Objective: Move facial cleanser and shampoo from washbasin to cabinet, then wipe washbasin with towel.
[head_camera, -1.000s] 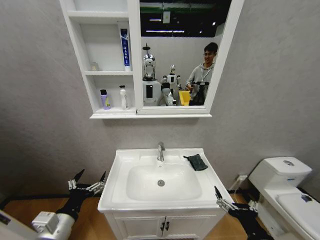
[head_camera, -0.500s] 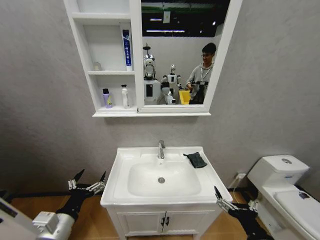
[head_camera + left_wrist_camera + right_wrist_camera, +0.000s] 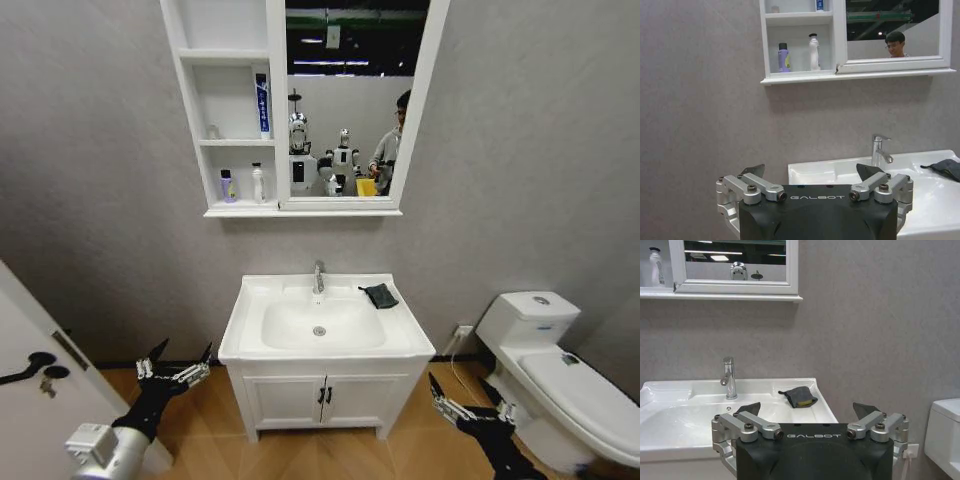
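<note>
The white washbasin (image 3: 250, 322) with its chrome tap (image 3: 319, 277) stands ahead against the grey wall. The dark towel (image 3: 380, 295) lies on its top beside the tap, also seen from the left wrist (image 3: 945, 167) and the right wrist (image 3: 799, 396). Above hangs the cabinet (image 3: 190, 120) with open shelves and a mirror. A purple bottle (image 3: 228, 186) and a white bottle (image 3: 257, 183) stand on its lowest shelf; which is the facial cleanser and which the shampoo I cannot tell. My left gripper (image 3: 183, 352) and right gripper (image 3: 462, 388) hang low and open, well short of the basin.
A white toilet (image 3: 545, 350) stands to the right of the vanity doors (image 3: 322, 398). A white door with a black handle (image 3: 40, 365) juts in at the left. A blue tube (image 3: 261, 105) stands on the middle shelf. Wood floor lies between me and the vanity.
The whole head view has pulled back: basin and cabinet look smaller and farther, and the door has come into view at the left. Both grippers keep their pose.
</note>
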You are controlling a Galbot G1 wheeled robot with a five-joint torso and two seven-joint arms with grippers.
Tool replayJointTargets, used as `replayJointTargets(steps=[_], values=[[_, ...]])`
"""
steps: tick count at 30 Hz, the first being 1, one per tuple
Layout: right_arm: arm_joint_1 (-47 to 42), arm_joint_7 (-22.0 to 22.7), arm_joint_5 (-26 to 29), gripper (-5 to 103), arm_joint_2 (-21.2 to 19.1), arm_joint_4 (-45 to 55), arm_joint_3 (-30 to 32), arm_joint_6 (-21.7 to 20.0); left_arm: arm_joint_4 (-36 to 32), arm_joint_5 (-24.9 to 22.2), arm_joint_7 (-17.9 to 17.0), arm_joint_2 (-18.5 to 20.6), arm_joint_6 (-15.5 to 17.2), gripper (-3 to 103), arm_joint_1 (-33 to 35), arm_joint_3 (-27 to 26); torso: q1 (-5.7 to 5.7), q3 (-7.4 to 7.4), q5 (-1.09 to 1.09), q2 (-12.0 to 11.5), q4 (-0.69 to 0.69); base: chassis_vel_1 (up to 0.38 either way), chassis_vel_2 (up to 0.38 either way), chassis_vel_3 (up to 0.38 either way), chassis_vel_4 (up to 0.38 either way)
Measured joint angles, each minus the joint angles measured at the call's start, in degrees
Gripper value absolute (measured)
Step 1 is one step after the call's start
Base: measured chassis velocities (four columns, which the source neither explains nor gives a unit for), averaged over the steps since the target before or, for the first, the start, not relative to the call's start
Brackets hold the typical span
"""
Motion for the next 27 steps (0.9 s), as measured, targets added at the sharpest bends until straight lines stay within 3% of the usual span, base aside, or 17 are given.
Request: replayJointTargets(steps=[4, 7, 10, 13, 15, 18, 20, 23, 27], values=[[0.0, 0.0, 0.0, 100, 0.0, 0.0, 0.0, 0.0, 0.0, 0.0, 0.0, 0.0, 0.0, 100, 0.0, 0.0, -0.03, -0.02, -0.04, 0.02, 0.01, 0.381, -0.372, -0.358, 0.363], [0.0, 0.01, 0.0, 100, 0.0, 0.0, 0.0, 0.0, 0.0, 0.0, 0.01, 0.0, 0.0, 100, 0.0, 0.0, -0.02, -0.01, 0.04, 0.01, 0.0, 0.387, -0.375, -0.375, 0.371], [0.0, 0.01, 0.0, 100, 0.0, 0.01, 0.0, 0.0, 0.0, 0.0, 0.0, 0.0, 0.0, 100, 0.0, 0.0, -0.03, -0.02, -0.06, 0.02, 0.01, 0.338, -0.364, -0.363, 0.342], [0.0, 0.01, 0.0, 100, 0.0, 0.0, 0.0, 0.0, -0.01, 0.0, 0.0, 0.0, 0.0, 100, 0.0, 0.0, -0.01, 0.0, 0.05, 0.0, 0.01, 0.341, -0.337, -0.36, 0.351], [0.0, 0.01, 0.0, 100, 0.0, 0.01, 0.0, 0.0, 0.0, 0.0, 0.0, 0.0, 0.0, 100, 0.0, 0.0, -0.01, -0.01, -0.08, 0.01, 0.01, 0.326, -0.345, -0.334, 0.348], [0.01, 0.01, 0.0, 100, 0.0, 0.02, 0.0, 0.0, -0.01, 0.0, 0.01, 0.0, 0.0, 100, 0.0, 0.0, 0.0, 0.01, 0.05, 0.0, 0.01, 0.368, -0.36, -0.343, 0.355], [0.0, 0.01, 0.0, 100, 0.0, 0.02, 0.0, 0.01, 0.0, 0.0, 0.01, 0.0, 0.0, 100, 0.0, 0.0, -0.01, -0.01, -0.06, 0.01, 0.0, 0.347, -0.356, -0.338, 0.339], [0.0, 0.01, 0.0, 100, 0.0, 0.02, 0.0, 0.0, -0.01, 0.0, 0.01, 0.0, 0.0, 100, 0.0, 0.0, 0.0, 0.0, 0.04, 0.0, 0.0, 0.345, -0.345, -0.36, 0.355], [0.0, 0.01, 0.0, 100, 0.0, 0.02, 0.0, 0.0, 0.0, 0.0, 0.01, 0.0, 0.0, 100, 0.0, 0.0, -0.01, -0.01, -0.05, 0.0, 0.0, 0.359, -0.359, -0.354, 0.346]])
